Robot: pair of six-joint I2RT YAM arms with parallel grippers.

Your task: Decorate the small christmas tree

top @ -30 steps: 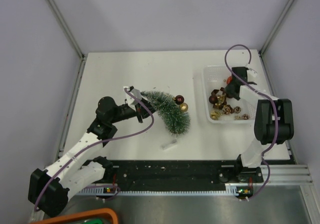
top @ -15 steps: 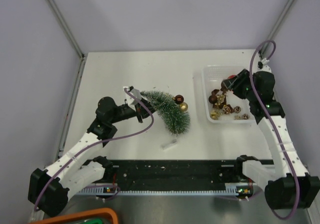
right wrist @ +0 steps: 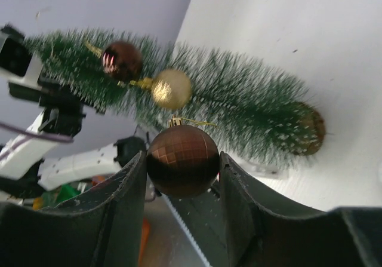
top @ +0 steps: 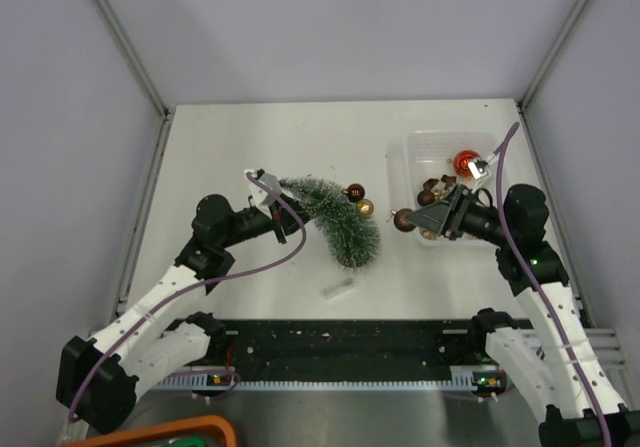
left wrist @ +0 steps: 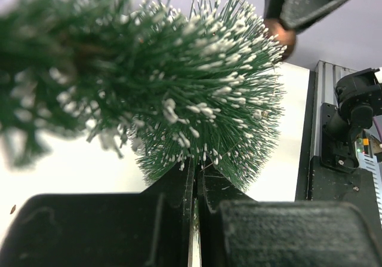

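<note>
The small christmas tree (top: pixel 335 219) leans over the table, its narrow end to the left and its wooden base (right wrist: pixel 311 129) low at the right. My left gripper (top: pixel 283 210) is shut on its upper bristles (left wrist: pixel 197 94). A dark brown bauble (top: pixel 354 191) and a gold bauble (top: pixel 366 207) hang on it, both also seen in the right wrist view (right wrist: pixel 122 61) (right wrist: pixel 170 89). My right gripper (top: pixel 412 218) is shut on a brown faceted bauble (right wrist: pixel 182 159), gold cap toward the tree, just right of the branches.
A clear plastic tray (top: pixel 425 147) at the right holds a red bauble (top: pixel 465 162) and several small brown and gold ornaments. A small white piece (top: pixel 338 289) lies on the table below the tree. A black rail (top: pixel 340 342) runs along the near edge.
My right arm has swung left out of the tray, carrying the brown bauble up beside the tree. The left arm and the tree have barely moved.
</note>
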